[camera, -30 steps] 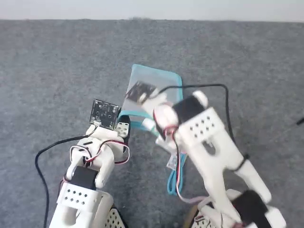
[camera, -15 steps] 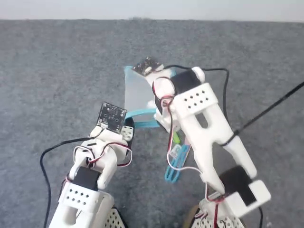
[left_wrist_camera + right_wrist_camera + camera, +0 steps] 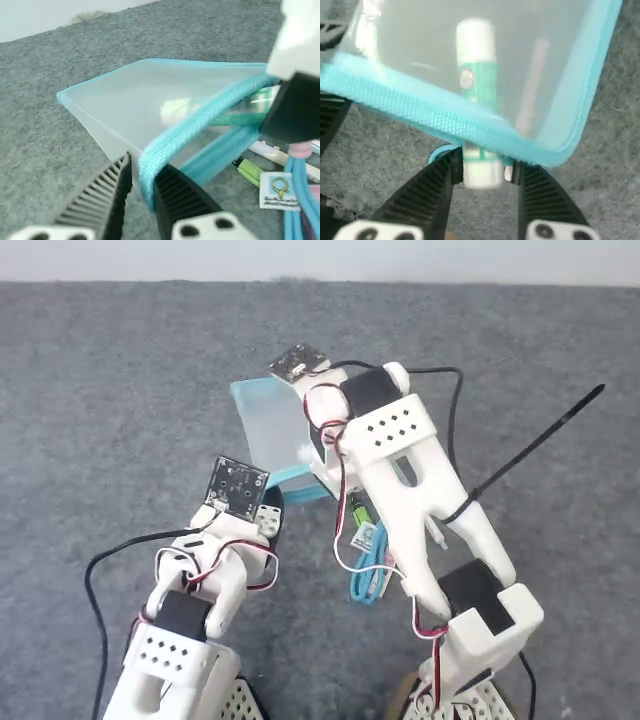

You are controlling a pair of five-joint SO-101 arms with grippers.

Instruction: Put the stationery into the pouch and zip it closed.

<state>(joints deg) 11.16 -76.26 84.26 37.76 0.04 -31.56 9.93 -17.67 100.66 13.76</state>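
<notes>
My right pincer [image 3: 482, 162]: letting go of glue stick [image 3: 481, 176], just pushed into pouch [image 3: 420, 55] ahead.
My left pincer [image 3: 142, 185]: pinching its rim.
Meaning: stick nearly in.

Pouch [image 3: 268, 430]: frosted translucent white with a turquoise woven zip band and edging. Glue stick [image 3: 480, 172]: white with a green label band. Worktop [image 3: 120, 370]: speckled grey. Left gripper [image 3: 144, 167] and right gripper [image 3: 485, 162]: black ribbed fingers. Left arm [image 3: 190, 610] and right arm [image 3: 420, 470]: white with black motors and red-white-black wires. Pen [image 3: 248, 170]: lime green. Tag [image 3: 279, 189]: white with yellow-blue print. Loops [image 3: 366, 578], lower centre of the high view: bright blue.
</notes>
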